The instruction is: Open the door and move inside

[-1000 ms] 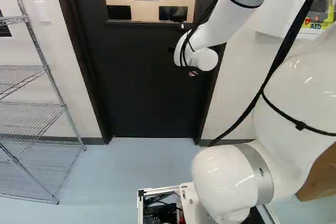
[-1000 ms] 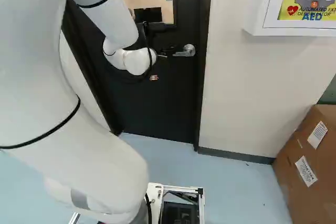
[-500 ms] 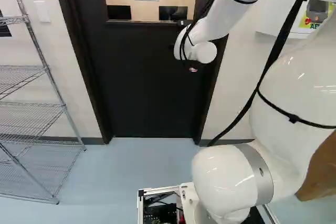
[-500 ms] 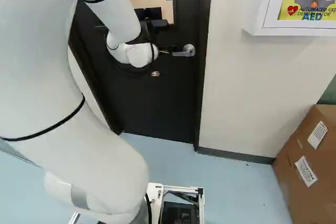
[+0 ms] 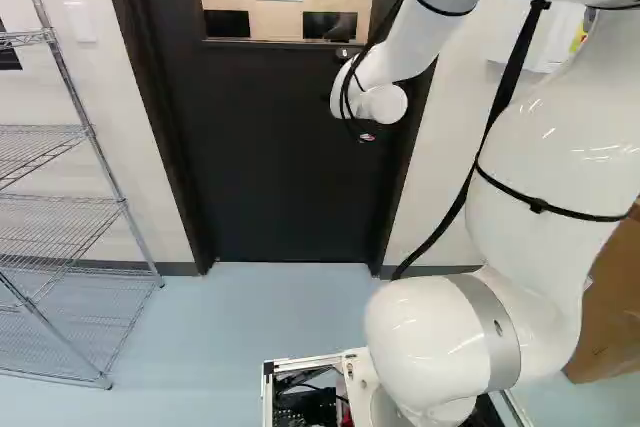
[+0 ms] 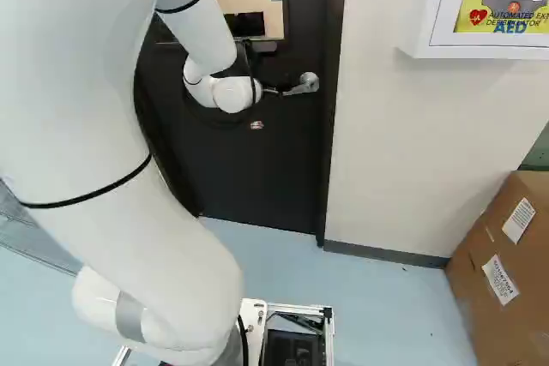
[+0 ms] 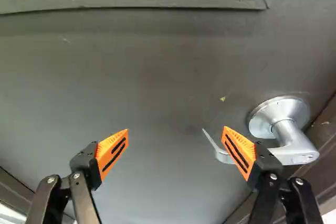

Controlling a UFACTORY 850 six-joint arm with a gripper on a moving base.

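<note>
1 lever handle (image 7: 295,153) near the right edge of the door (image 5: 280,167) has tipped down from level; the open gripper (image 7: 176,128), 1 finger overlapping it, is likely pressing to unlatch; door still shut

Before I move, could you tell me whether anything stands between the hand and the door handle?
Nothing visible stands between the hand and the door handle; in the wrist view one orange pad overlaps it, and whether they touch is unclear.
</note>
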